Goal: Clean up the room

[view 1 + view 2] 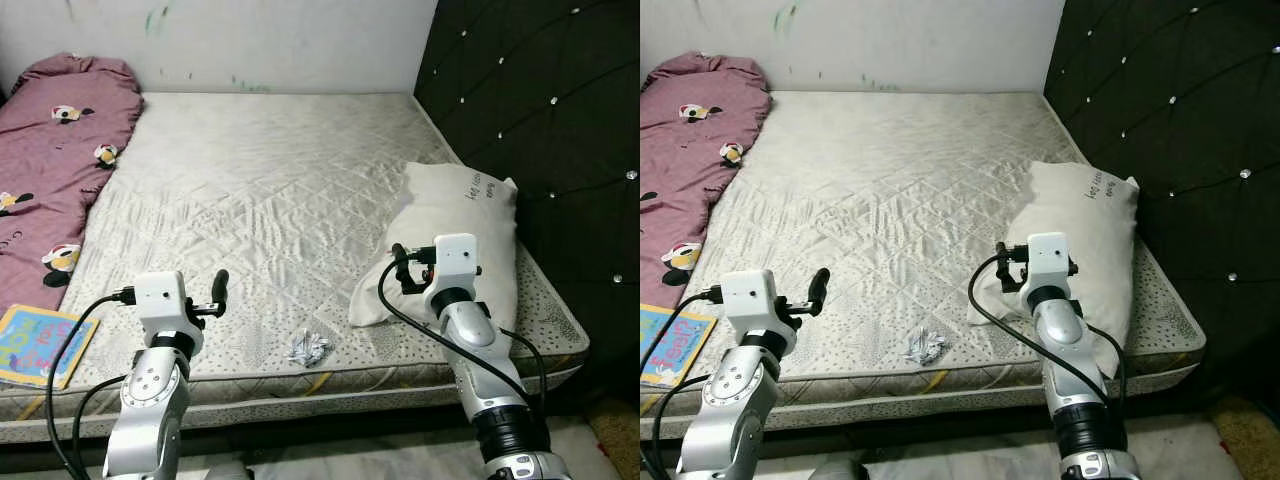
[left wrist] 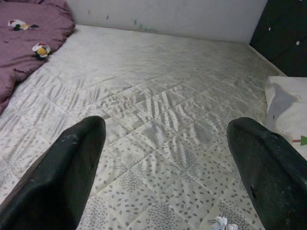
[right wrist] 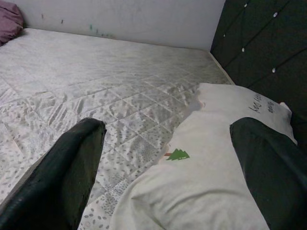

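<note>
While both grippers' fingers (image 2: 72, 167) spread, a pillow (image 1: 460, 230) lies on the mattress (image 1: 270, 200).

Pale grey quilted mattress (image 1: 270, 200) with a speckled leaf-print border. Upper left of the frame, a mauve blanket (image 1: 50, 150) dotted with cartoon figures. Right, a cream pillow (image 1: 470, 230) with dark script and a small green tree motif. Black tufted headboard (image 1: 550, 120) with silver studs. Lower left, a bright blue book (image 1: 35, 345). White crumpled paper (image 1: 308, 348).
</note>
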{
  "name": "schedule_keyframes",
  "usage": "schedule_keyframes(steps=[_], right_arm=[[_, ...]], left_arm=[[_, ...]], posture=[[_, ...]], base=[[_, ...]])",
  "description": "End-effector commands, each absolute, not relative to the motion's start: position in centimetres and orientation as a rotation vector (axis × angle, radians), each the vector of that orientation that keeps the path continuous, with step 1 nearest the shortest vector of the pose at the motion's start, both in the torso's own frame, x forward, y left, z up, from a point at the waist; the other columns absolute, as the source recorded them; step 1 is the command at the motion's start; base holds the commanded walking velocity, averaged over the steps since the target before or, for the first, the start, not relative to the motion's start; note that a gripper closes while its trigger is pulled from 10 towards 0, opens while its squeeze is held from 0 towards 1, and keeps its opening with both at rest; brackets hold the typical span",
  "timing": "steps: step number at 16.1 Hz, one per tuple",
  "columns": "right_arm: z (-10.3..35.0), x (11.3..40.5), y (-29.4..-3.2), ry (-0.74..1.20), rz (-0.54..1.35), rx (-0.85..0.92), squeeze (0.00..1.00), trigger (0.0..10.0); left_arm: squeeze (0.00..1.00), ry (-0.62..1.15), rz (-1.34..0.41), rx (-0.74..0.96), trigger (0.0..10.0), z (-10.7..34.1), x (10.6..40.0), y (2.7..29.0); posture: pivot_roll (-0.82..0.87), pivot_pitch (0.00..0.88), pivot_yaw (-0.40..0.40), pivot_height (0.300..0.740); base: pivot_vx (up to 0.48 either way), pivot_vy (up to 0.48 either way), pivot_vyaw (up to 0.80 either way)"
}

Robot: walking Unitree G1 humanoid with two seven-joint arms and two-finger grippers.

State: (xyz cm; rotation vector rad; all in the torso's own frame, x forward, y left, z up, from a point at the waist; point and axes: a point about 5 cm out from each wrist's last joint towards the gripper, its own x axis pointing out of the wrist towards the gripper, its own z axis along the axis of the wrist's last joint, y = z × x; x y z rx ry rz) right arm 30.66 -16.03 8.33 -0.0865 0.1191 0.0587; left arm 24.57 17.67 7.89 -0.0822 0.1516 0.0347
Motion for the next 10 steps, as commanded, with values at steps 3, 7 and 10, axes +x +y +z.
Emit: schedule_keyframes(steps=[3, 7, 10], right_arm=[[8.44, 30.70, -15.93, 0.117, 0.063, -0.075, 0.00, 10.0], [8.33, 30.67, -15.97, 0.122, 0.072, -0.071, 0.00, 10.0], [8.03, 30.42, -15.95, 0.125, 0.060, -0.065, 0.00, 10.0]], left_arm=[[0.00, 0.164, 0.032, -0.076, 10.0, 7.70, 24.55, 17.75], [0.00, 0.156, 0.039, -0.059, 10.0, 7.70, 24.52, 17.79], [0.00, 0.140, 0.011, -0.035, 10.0, 7.77, 24.57, 17.32]], posture=[[0.00, 0.000, -0.067, 0.740], [0.00, 0.000, -0.070, 0.740], [0.00, 0.000, -0.038, 0.740]], base=[[0.000, 0.480, 0.00], [0.000, 0.480, 0.00], [0.000, 0.259, 0.00]])
